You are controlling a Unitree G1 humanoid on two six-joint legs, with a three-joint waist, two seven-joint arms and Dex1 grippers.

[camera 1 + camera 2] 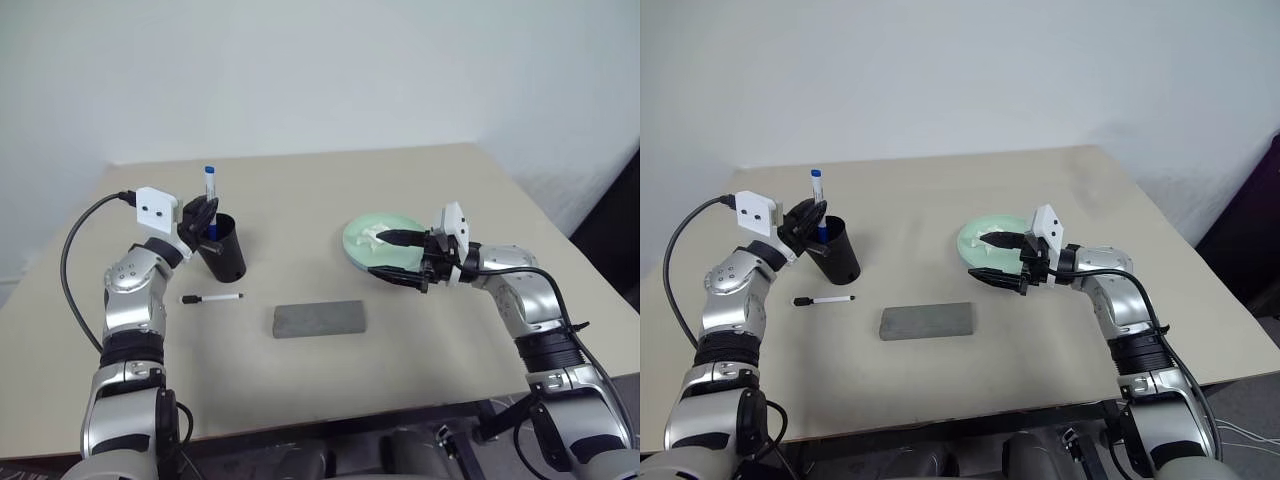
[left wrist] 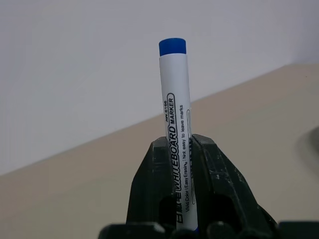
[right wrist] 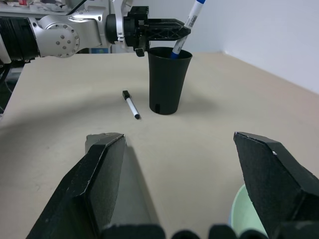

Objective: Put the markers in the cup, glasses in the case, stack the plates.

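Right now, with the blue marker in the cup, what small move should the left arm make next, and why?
Probably open the left end effector fully and let go. The blue marker already stands with its lower end inside the cup, with the fingers close around it, so letting go should drop it in.

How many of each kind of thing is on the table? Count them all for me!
Markers: 2, blue-capped marker in the left claw over the cup, black-capped marker lying on the table
Cup: 1
Grey case: 1
Green plate: 1
Total: 5
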